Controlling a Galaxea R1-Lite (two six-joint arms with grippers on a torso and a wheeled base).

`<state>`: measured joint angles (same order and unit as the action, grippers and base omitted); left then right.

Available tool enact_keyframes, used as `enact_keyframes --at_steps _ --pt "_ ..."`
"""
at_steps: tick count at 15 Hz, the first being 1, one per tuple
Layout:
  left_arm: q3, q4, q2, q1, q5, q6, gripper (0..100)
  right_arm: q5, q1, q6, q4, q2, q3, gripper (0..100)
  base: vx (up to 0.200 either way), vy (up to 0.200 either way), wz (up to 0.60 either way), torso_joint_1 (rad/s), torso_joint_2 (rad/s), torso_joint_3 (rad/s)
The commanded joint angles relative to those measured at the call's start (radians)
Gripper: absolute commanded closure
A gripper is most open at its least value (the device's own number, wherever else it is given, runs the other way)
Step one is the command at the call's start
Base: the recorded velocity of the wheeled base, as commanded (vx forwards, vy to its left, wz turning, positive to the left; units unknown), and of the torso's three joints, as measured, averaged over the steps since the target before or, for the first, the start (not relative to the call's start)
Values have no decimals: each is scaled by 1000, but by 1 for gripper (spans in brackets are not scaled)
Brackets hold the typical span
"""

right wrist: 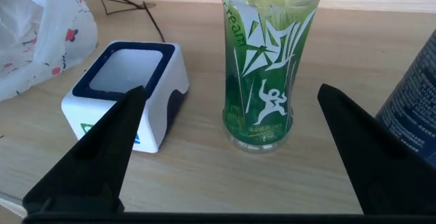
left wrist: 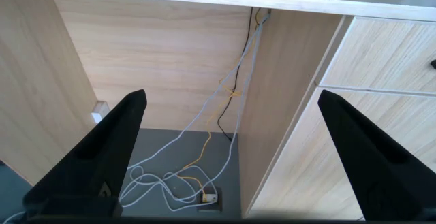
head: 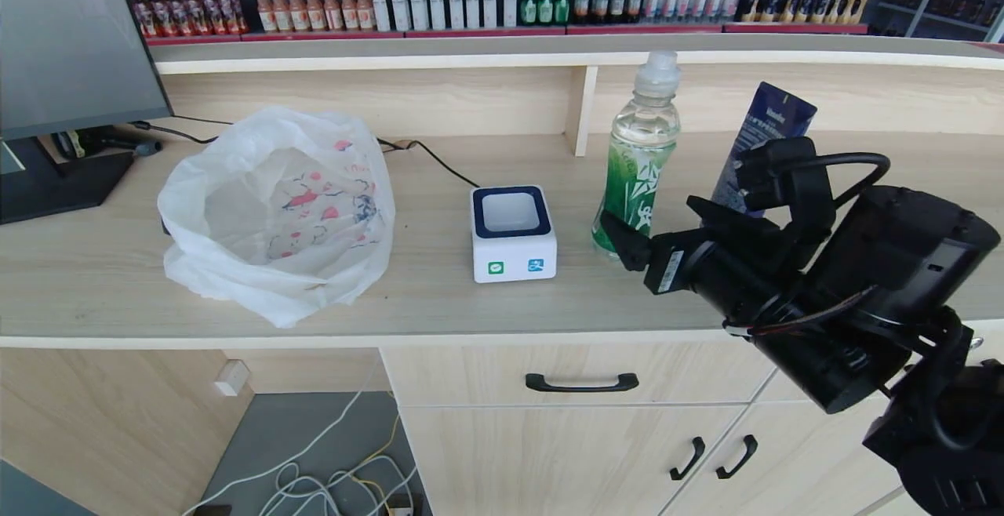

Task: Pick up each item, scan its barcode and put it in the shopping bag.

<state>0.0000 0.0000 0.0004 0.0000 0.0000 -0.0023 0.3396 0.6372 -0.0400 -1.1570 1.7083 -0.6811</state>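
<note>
Got right gripper (right wrist: 231, 94) spread open, bottle (right wrist: 267, 60) just ahead between the fingers (right wrist: 102, 149). Looks full, heavyish, slick but stiff plastic; best pinched around the narrow waist.

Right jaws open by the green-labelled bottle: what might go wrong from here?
1. The tall clear plastic bottle with the green label stands upright; an off-centre contact by the right jaws might tip it toward the white square scanner.
2. The dark blue tube stands close beside it and might get knocked.
3. The white plastic shopping bag sags, so a drop may miss.
</note>
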Motion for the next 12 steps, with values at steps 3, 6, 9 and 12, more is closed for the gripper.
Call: enact_keyframes --at_steps 3,6,9,12 --pt "0 0 0 0 0 -1 0 56 -2 57 -1 45 -41 0 0 0 0 0 0 0" --pt "0 0 0 0 0 -1 0 58 -27 54 -21 85 -95 0 0 0 0 0 0 0" --pt "0 0 0 0 0 -1 0 49 -44 -8 -50 113 -114 0 0 0 0 0 0 0" --pt "0 0 0 0 0 -1 0 50 -42 -14 -52 148 -144 0 0 0 0 0 0 0"
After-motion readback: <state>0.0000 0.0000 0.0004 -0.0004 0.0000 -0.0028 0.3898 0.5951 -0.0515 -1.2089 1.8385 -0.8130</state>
